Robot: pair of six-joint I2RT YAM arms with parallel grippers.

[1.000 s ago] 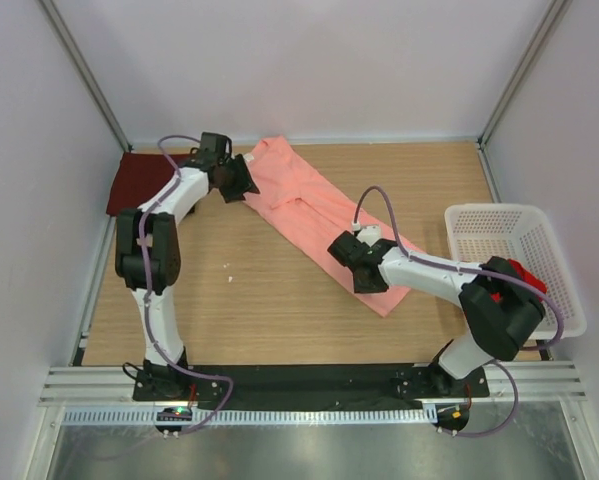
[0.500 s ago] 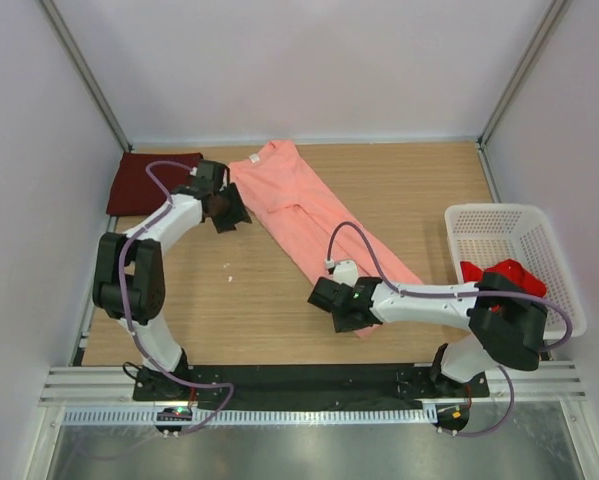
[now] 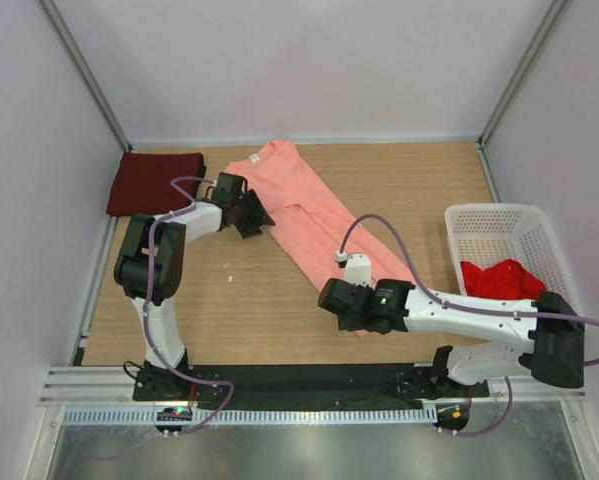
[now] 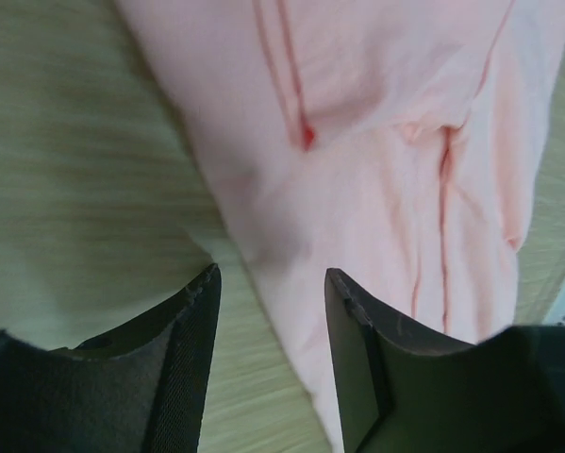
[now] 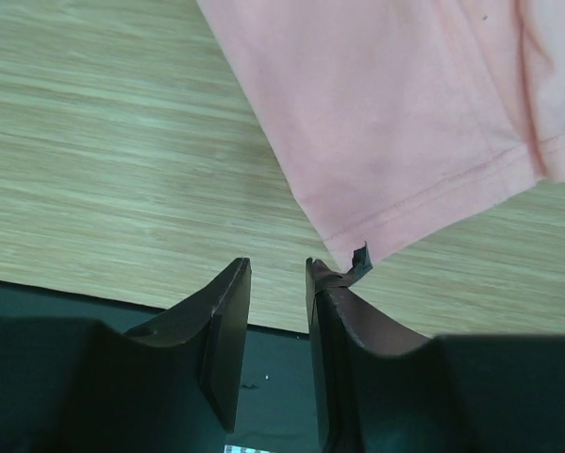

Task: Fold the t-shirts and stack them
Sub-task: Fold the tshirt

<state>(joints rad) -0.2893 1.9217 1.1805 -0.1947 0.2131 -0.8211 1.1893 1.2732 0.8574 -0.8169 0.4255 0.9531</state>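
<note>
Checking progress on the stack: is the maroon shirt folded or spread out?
Folded. The maroon shirt lies as a compact rectangle at the far left, no sleeves showing.

No text, label, brand, number or sign can be read in any view: nothing legible shows on the salmon-pink t-shirt (image 3: 309,210), the dark maroon t-shirt (image 3: 154,182), the bright red t-shirt (image 3: 499,278) or the white basket (image 3: 494,232).
</note>
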